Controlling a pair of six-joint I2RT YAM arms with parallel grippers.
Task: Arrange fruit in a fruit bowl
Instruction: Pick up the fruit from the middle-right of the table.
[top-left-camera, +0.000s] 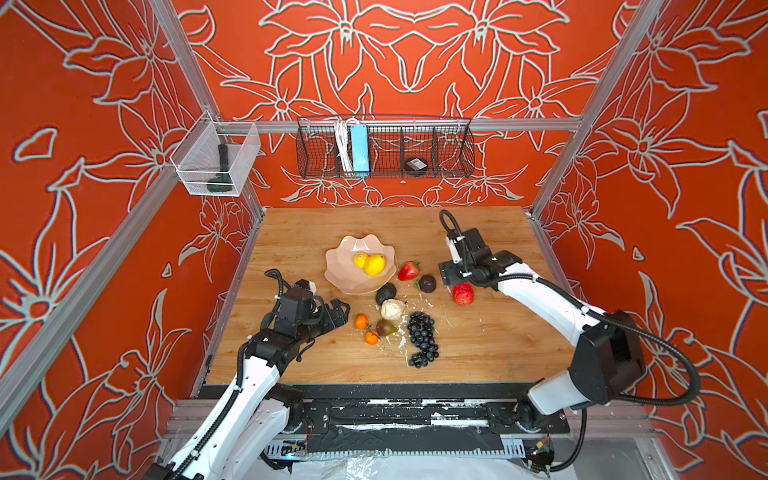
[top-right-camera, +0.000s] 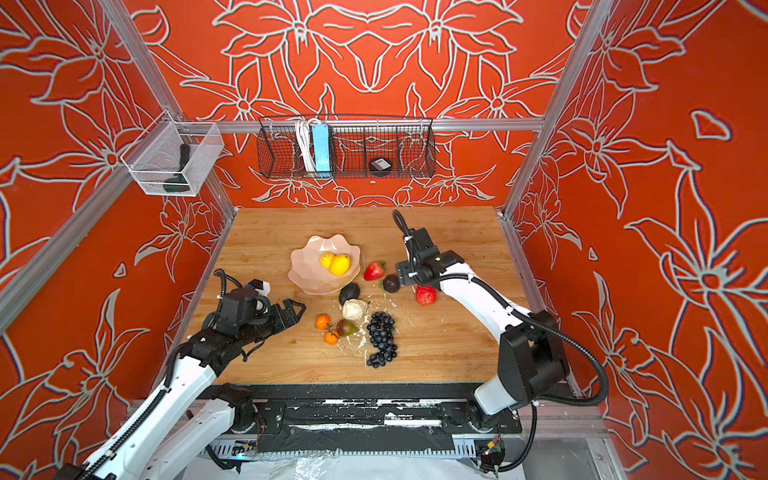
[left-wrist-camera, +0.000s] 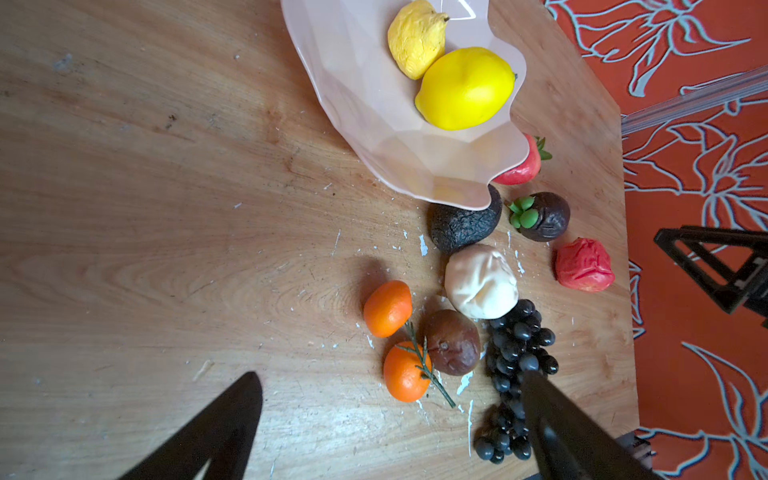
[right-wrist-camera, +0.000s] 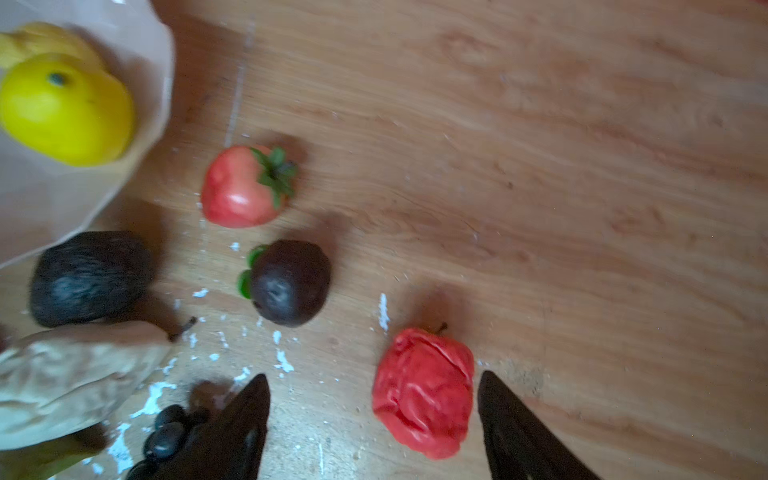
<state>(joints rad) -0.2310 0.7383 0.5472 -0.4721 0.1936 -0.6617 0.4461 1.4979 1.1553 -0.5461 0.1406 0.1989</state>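
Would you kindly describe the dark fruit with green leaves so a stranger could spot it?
Find the pink bowl on the table. Beside it, between the strawberry and the crumpled red fruit, lies a round fruit, the only dark one with green leaves.

Right gripper (right-wrist-camera: 375, 376): black jaws spread wide
Between jaws: crumpled red toy fruit (right-wrist-camera: 424, 392) (lying loose, not clamped)
Pale pink faceted bowl (right-wrist-camera: 137, 137): smooth yellow toy lemon (right-wrist-camera: 66, 112) inside

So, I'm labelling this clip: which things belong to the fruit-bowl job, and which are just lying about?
Job: pink scalloped bowl, two lemons in it, strawberry, avocado, mangosteen, crumpled red fruit, cream lumpy piece, two oranges, brown-green fruit, grape bunch.
Lying about: black wire basket, blue power strip, white mesh bin.
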